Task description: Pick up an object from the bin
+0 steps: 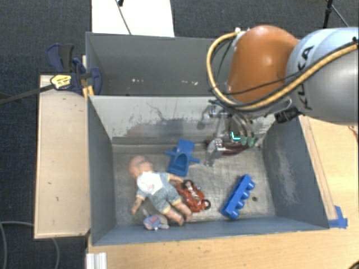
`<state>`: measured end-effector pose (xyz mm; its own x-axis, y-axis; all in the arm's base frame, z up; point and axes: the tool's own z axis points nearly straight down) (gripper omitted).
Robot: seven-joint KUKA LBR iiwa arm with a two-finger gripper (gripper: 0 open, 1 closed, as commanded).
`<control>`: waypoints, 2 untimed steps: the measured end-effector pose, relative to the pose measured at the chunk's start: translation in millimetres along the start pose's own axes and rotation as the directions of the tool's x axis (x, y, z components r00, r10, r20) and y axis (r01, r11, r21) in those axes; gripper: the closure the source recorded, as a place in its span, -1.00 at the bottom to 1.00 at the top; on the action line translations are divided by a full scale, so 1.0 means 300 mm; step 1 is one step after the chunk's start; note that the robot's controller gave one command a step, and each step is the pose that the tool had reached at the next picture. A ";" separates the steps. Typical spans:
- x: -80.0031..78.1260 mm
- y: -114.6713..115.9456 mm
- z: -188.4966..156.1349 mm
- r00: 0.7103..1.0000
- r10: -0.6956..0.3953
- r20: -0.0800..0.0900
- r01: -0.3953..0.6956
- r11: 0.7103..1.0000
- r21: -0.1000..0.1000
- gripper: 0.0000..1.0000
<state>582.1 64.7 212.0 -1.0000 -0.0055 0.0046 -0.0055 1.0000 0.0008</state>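
Observation:
My gripper hangs low over the back middle of the bin, under the arm's orange cover. A small dark red thing lies right beside it; whether it is held I cannot tell. A blue plastic piece with a flat square top lies just left of the gripper. A blue toothed block lies at a slant in front of it, to the right.
A baby doll in white top and blue shorts lies at the front left, with a red toy against its legs and a small purple thing at its feet. The arm reaches in from the right.

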 end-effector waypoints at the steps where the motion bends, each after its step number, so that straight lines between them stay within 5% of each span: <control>1: -0.005 -0.001 -0.014 1.000 0.001 0.008 -0.001 1.000 0.000 -1.00; 2: -0.017 0.009 0.116 0.998 -0.065 0.014 0.065 0.998 0.001 -1.00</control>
<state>587.1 67.6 177.1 -0.9975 -0.0706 -0.0090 -0.0706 0.9975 0.0005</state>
